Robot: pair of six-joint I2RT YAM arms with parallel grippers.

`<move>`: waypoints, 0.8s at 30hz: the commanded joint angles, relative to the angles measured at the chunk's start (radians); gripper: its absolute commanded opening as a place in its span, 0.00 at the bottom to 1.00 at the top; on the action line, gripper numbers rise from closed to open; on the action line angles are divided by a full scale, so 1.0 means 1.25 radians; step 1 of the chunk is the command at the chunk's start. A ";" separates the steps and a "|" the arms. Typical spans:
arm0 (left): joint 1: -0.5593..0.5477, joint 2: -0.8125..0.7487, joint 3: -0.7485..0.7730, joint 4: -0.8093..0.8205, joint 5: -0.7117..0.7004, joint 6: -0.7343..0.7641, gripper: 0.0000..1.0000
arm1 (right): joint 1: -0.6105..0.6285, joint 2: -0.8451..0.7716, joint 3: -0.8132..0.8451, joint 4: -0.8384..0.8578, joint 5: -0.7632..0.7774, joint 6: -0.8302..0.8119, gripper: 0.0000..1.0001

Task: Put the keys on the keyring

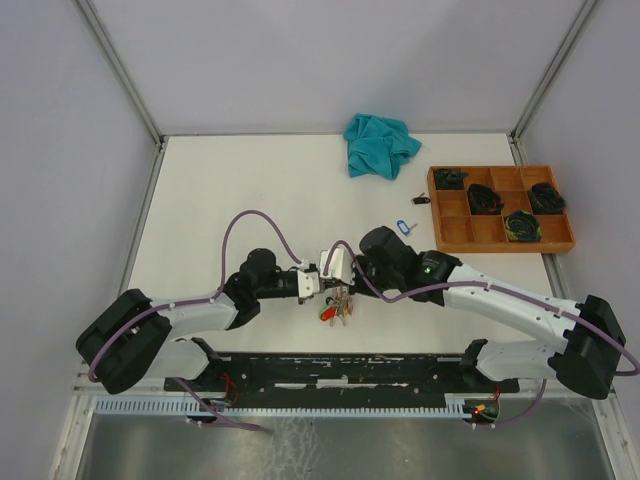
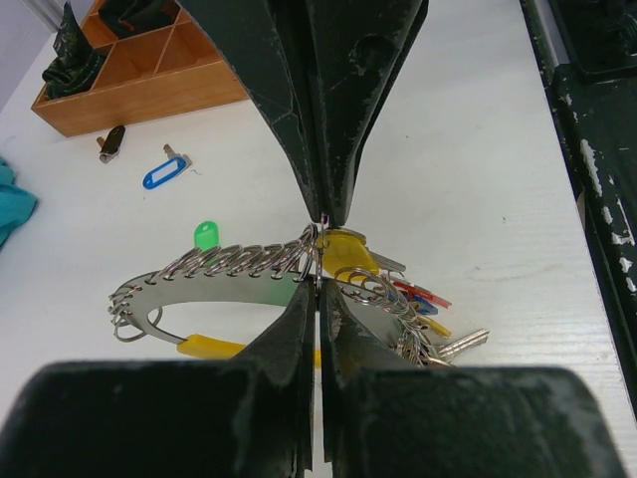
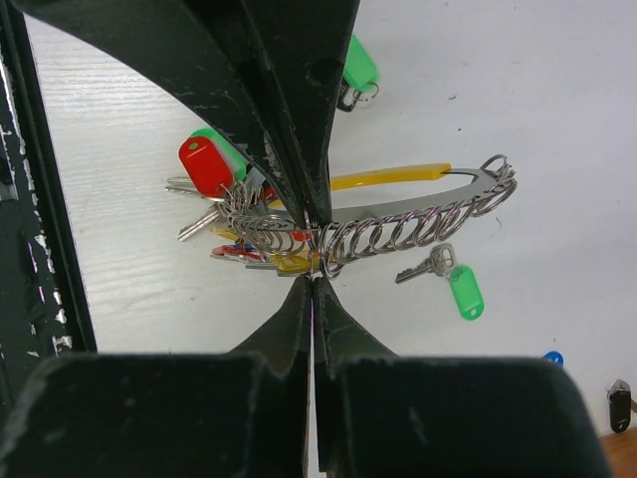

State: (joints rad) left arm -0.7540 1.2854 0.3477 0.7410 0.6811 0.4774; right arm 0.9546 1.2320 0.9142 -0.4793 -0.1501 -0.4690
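The keyring (image 2: 229,264) is a thin silver wire strung with a row of small split loops, held above the table between both arms. My left gripper (image 2: 318,254) is shut on the wire, and so is my right gripper (image 3: 314,254), the two meeting tip to tip at the table's near middle (image 1: 330,288). A bunch of keys (image 3: 224,199) with red, yellow and blue tags hangs from the keyring (image 3: 418,231). Loose on the table lie a green-tagged key (image 3: 453,284), a second green tag (image 3: 358,65) and a blue-tagged key (image 2: 164,174).
A teal cloth (image 1: 380,143) lies at the back. A wooden compartment tray (image 1: 490,246) with black items stands at the right, with a small black object (image 1: 421,199) left of it. A black rail (image 1: 340,370) runs along the near edge.
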 commanded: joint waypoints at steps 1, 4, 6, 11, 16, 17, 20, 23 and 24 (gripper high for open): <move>-0.002 -0.011 0.035 0.039 0.008 0.002 0.03 | 0.001 -0.025 0.010 0.029 0.023 -0.006 0.01; -0.002 -0.010 0.037 0.038 0.007 0.002 0.03 | 0.000 -0.026 0.009 0.033 0.025 -0.005 0.01; -0.002 -0.011 0.037 0.036 0.002 0.001 0.03 | 0.000 -0.029 0.007 0.037 0.022 -0.005 0.01; -0.001 -0.009 0.041 0.031 0.000 0.000 0.03 | 0.000 -0.030 0.005 0.037 0.021 -0.005 0.01; -0.002 -0.010 0.041 0.030 0.002 -0.001 0.03 | 0.000 -0.027 0.003 0.036 0.009 -0.006 0.01; -0.002 -0.010 0.041 0.030 0.002 0.000 0.03 | 0.000 -0.026 0.004 0.036 0.005 -0.006 0.01; -0.002 -0.008 0.042 0.029 0.004 -0.001 0.03 | 0.000 -0.024 0.003 0.034 -0.004 -0.008 0.01; -0.001 -0.009 0.042 0.029 0.006 -0.003 0.03 | 0.001 -0.021 0.003 0.035 -0.005 -0.009 0.01; -0.002 -0.009 0.042 0.029 0.007 -0.003 0.03 | 0.000 -0.020 0.003 0.036 -0.005 -0.010 0.01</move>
State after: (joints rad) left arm -0.7544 1.2858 0.3546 0.7334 0.6811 0.4770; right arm 0.9546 1.2236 0.9142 -0.4774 -0.1425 -0.4702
